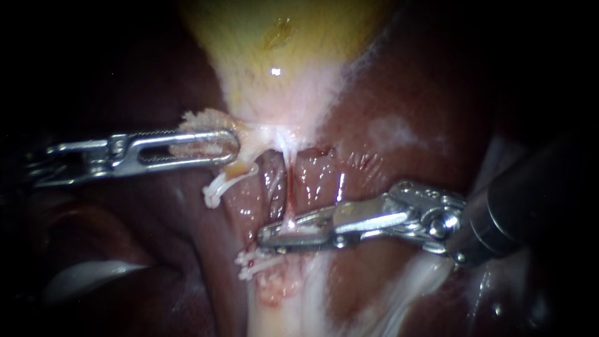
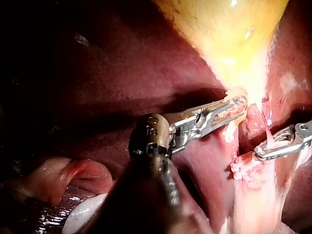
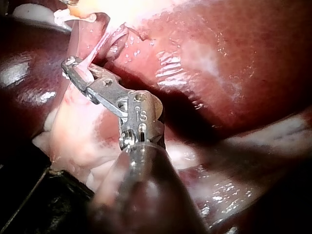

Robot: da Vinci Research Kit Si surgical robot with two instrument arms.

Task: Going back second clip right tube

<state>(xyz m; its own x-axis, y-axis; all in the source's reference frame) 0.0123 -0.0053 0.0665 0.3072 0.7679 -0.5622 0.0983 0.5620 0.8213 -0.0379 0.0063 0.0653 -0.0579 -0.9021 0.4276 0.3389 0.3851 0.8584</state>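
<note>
My right instrument (image 1: 269, 237): jaws clamped on the right tube (image 1: 290, 187), just below the gallbladder (image 1: 281, 56). My left instrument (image 1: 224, 147): jaws gripping the gallbladder's neck. No second clip discernible; withdrawal judged not yet begun.

Endoscope close, facing the tube (image 1: 289, 181) — wrist cameras flank it obliquely.

Ground: wet, dark red liver (image 1: 399, 112) fills most of the view.
Light: brightest at the middle, with small glints on the wet surface.
Edges: fade to black.
</note>
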